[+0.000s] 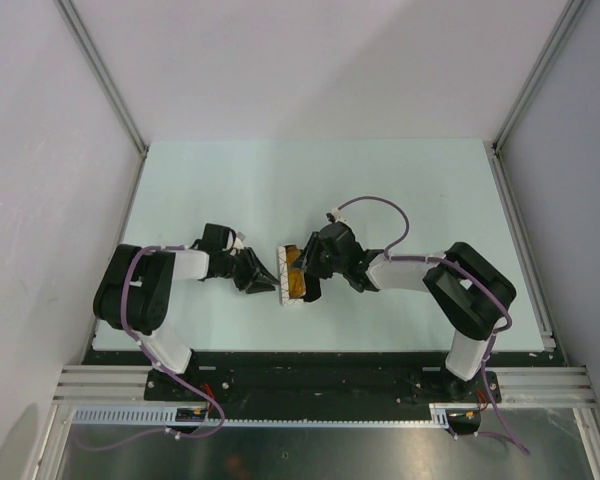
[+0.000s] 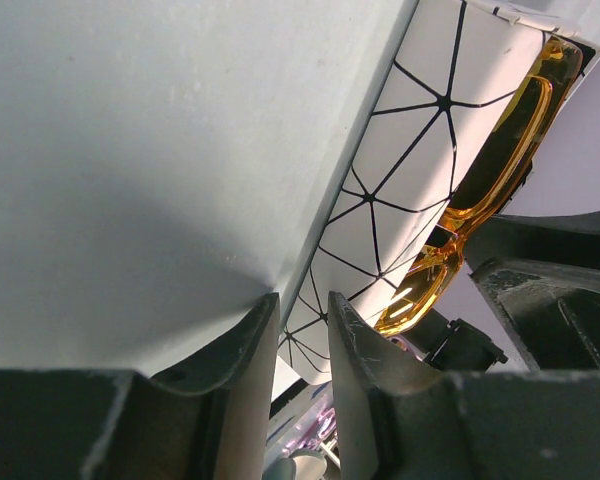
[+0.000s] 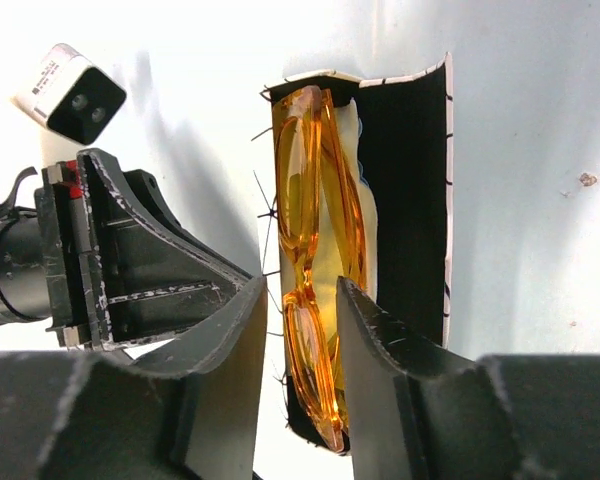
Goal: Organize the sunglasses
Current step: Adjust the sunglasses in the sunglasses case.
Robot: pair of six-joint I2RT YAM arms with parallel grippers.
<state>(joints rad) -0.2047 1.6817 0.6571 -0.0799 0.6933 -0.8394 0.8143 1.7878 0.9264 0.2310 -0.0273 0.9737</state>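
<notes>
**Mia:** What do we see closest to us?

**Ben:** We see our left arm (image 1: 140, 290) and our right arm (image 1: 470, 292), fixed at the near edge of the table (image 1: 280, 180). Both bend in toward the middle and almost meet there.

**Mia:** What is our left gripper (image 2: 302, 305) doing?

**Ben:** Its two fingers are nearly together, with only a thin gap. The edge of the white case (image 2: 410, 170) with the black lines sits in that gap. So we are pinching the case.

**Mia:** And our right gripper (image 3: 302, 295)?

**Ben:** Its fingers stand apart. We see the sunglasses (image 3: 315, 200) through the gap, lying lower down. The fingers do not squeeze them, so this gripper holds nothing.

**Mia:** Where are the sunglasses, then?

**Ben:** They lie in the open case, right next to its black inside. The case is in the middle of the table, between our two grippers, with the left one on its left side and the right one just over it.

**Mia:** What do we see farther back?

**Ben:** The pale table top goes on to the grey walls (image 1: 40, 120).
</notes>
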